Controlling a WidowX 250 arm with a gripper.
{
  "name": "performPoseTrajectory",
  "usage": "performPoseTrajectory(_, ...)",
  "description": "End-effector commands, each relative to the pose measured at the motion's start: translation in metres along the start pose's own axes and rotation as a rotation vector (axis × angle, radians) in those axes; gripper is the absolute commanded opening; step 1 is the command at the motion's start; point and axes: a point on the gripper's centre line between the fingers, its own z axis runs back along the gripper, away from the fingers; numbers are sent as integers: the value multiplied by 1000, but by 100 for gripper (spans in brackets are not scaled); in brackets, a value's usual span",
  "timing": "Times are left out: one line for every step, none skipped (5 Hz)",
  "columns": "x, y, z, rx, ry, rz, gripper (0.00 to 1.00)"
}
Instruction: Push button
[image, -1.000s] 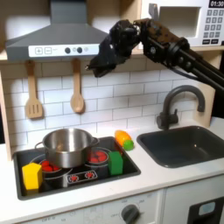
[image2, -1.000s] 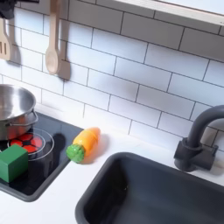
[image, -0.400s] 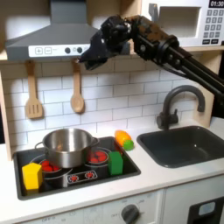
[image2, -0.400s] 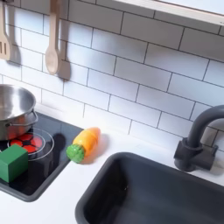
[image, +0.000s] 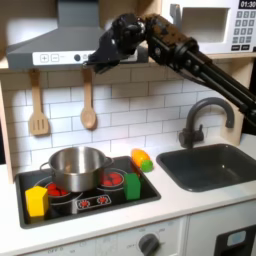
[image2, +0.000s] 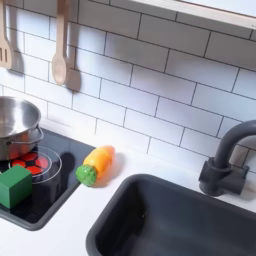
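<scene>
A row of small dark buttons (image: 70, 58) runs along the front strip of the grey range hood (image: 40, 42) in the first exterior view. My black gripper (image: 93, 61) reaches in from the first exterior view's upper right. Its fingertips look pressed together and sit at the right end of the button row, touching or nearly touching the strip. The arm (image: 190, 55) slants down toward the right edge. Which button the tip meets is too small to tell.
A steel pot (image: 77, 167) sits on the stove, with a green block (image: 132, 185), a yellow block (image: 36, 201) and a carrot (image2: 96, 164) nearby. A spatula (image: 38, 105) and wooden spoon (image: 88, 105) hang below the hood. The sink (image2: 170, 220) and faucet (image: 200, 120) are at the right.
The gripper has moved left and slightly up along the wall, from beside the hood's right end to the button strip. Nothing on the counter moved.
</scene>
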Motion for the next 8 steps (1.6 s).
performPoseTrajectory(7,-1,-4,-8,-14,12,0)
performPoseTrajectory(9,-5,-5,-18,-22,14,0)
performPoseTrajectory(12,-7,-6,-16,-21,11,0)
performPoseTrajectory(13,-5,-8,-12,-23,13,0)
performPoseTrajectory(15,-3,-8,-2,-27,11,0)
performPoseTrajectory(11,-3,-6,0,-22,2,0)
performPoseTrajectory(12,-3,1,-25,6,4,62)
performPoseTrajectory(11,-6,-6,-20,-1,16,100)
